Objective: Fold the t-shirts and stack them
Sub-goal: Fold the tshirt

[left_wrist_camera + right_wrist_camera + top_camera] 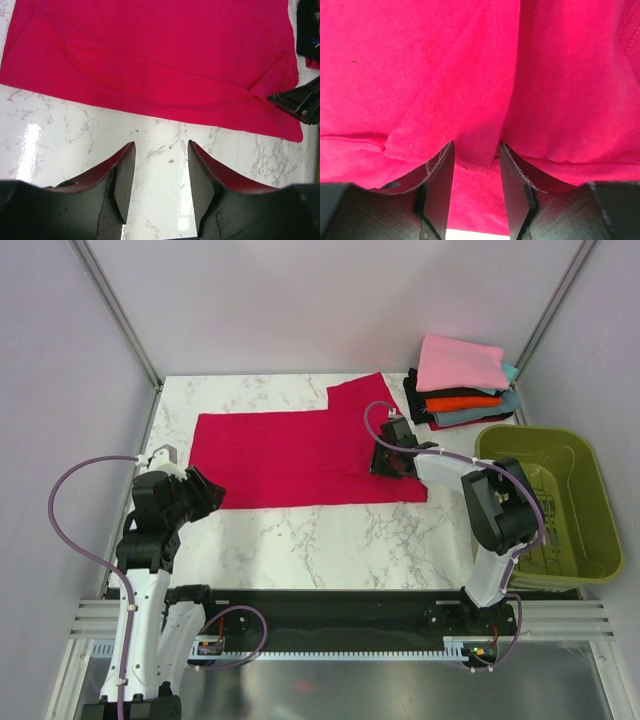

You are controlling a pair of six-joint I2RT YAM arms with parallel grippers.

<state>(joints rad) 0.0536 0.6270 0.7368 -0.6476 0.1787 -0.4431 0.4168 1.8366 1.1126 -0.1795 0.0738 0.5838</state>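
- Red shirt (290,455): spread flat on the table (300,540), long axis left to right. A flap juts from its far edge at the right end. Judged step: a fold across the shirt, not yet made.
- Doing the step well (judgement): both ends of one edge should be held before any lift, so the left gripper belongs on the shirt's near-left corner to match the right. The edge is best carried low and level, then laid square on the opposite edge. Release should wait until the cloth lies flat. A pull from one end alone would likely drag the shirt into wrinkles.
- Right gripper (383,462): down on the shirt's right end, just inside its near edge. The wrist view shows its jaws (476,150) about half apart, astride a stitched ridge of red cloth. The ridge lies loose between the fingers, so no grip is judged closed.
- Left gripper (208,492): off the shirt, just beside its near-left corner, over bare table. Its jaws (160,150) are about half apart, with nothing between them.
- Stack (460,390): folded shirts just beside the red shirt's far-right flap, pink on top, then orange, black and teal-grey.
- Basket (530,430): to the right of the red shirt, well apart from it.
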